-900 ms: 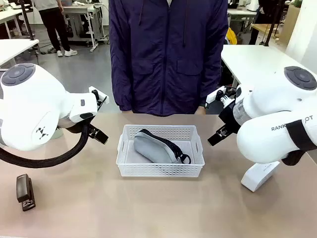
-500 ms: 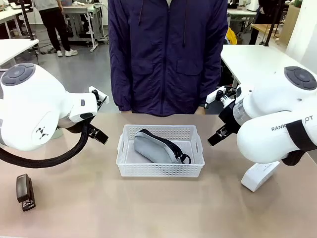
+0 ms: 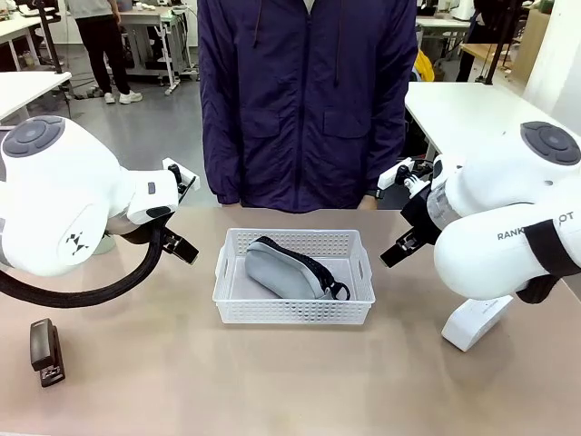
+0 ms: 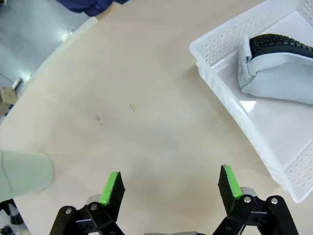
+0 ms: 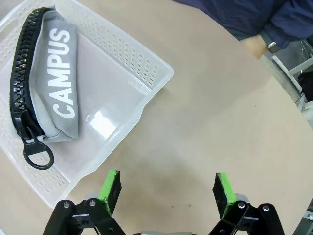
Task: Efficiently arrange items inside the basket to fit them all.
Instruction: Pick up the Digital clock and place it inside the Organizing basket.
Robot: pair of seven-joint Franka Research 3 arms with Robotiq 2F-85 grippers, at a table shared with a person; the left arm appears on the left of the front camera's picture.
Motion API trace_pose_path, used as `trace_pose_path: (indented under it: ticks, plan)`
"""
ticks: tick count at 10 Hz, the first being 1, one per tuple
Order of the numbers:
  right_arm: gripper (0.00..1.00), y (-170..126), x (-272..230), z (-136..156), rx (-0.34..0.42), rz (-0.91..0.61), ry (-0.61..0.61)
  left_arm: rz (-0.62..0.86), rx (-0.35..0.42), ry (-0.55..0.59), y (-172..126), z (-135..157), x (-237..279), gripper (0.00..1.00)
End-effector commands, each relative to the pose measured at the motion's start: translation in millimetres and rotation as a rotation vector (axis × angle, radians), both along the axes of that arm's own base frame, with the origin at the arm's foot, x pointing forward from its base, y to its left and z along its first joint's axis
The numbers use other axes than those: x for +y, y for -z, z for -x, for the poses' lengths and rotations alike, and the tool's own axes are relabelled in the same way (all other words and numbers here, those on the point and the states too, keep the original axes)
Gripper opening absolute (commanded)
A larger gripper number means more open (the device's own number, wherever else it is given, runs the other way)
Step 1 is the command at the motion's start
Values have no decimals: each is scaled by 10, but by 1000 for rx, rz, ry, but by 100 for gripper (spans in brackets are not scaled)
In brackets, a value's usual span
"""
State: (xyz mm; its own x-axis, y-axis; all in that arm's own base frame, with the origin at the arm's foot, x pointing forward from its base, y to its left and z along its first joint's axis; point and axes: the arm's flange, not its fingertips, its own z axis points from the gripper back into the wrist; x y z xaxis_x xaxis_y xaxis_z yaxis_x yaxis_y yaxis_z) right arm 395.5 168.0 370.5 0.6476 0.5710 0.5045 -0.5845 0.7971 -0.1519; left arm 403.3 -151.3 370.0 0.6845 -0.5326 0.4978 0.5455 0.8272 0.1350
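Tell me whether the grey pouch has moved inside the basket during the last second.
No. The pouch keeps the same slanted place in the basket, zipper pull near the right wall, as in the earlier front pictures.

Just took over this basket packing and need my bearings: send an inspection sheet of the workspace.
Surface: tan table, faint marks.
Job's things: grey pouch lying alone in the white basket; black stapler on the table, robot's left; pale green cup near the left gripper; white box under the right arm.
Clutter: nothing seen.
Grippers: left gripper and right gripper open, empty, over bare table.
Cables: black hose looped below the left arm.
Surroundings: person in a dark jacket at the far edge.
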Motion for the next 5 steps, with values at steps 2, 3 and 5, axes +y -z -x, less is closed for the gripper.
trace_pose_path:
  ticks: [2, 3, 5]
  plan:
    - [100, -1, -1, 0, 0, -1, 1, 0, -1, 1, -2, 0, -1, 100]
    - [100, 0, 0, 0, 0, 0, 0, 0, 0, 0, 0, 0, 0, 100]
    - [100, -186, -72, 88, 86, -47, 3, 86, 92, 83, -246, 129, 34, 100]
